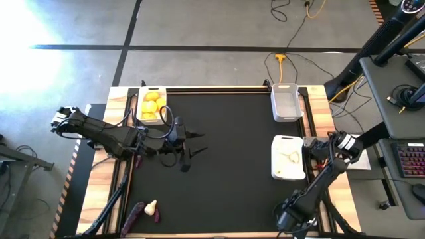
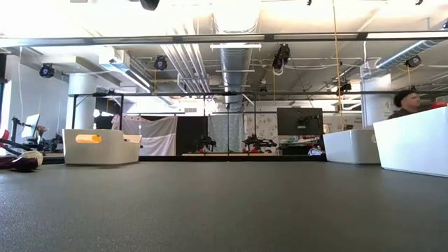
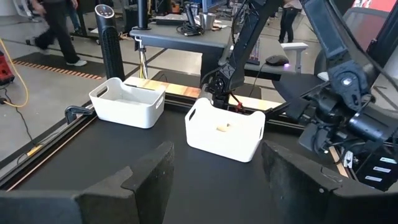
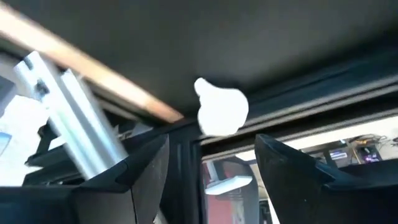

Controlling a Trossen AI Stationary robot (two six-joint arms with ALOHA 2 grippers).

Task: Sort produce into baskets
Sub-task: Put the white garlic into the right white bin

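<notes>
Black mat: covers the counter (image 1: pixel 232 166), wood edging at frame left and right.
Baskets: three white bins. One at upper left of the high view (image 1: pixel 151 105), two at right — upper (image 1: pixel 287 102) and lower (image 1: pixel 289 158).
Yellow fruit: a cluster in the upper-left basket (image 1: pixel 152 106); about four, exact count unclear.
Garlic binned: pale pieces in the lower-right basket (image 1: pixel 289 157); number not readable.
Upper-right basket: looks empty from above.
Loose produce: at lower left of the high view, two purple eggplant pieces (image 1: pixel 135 214) touching one garlic bulb (image 1: pixel 152 208), at the mat edge.
Left gripper: (image 1: pixel 186 147) hovers over bare mat, left of centre; jaws spread, nothing between them in the left wrist view.
Right gripper: (image 4: pixel 211 163) over the mat's front edge, right of centre, in front of the lower-right basket; jaws parted and empty, with a white blob (image 4: pixel 221 109), probably garlic, beyond them.
Step in hand (judgement): fetch the loose pieces.
Doing it well: left arm is nearer. Take one piece at a time, since they touch; come straight down, straddle each eggplant across its narrow width, avoid nudging the garlic off the edge.
Destination (judgement): eggplant to the empty upper-right basket, garlic to the lower-right.
</notes>
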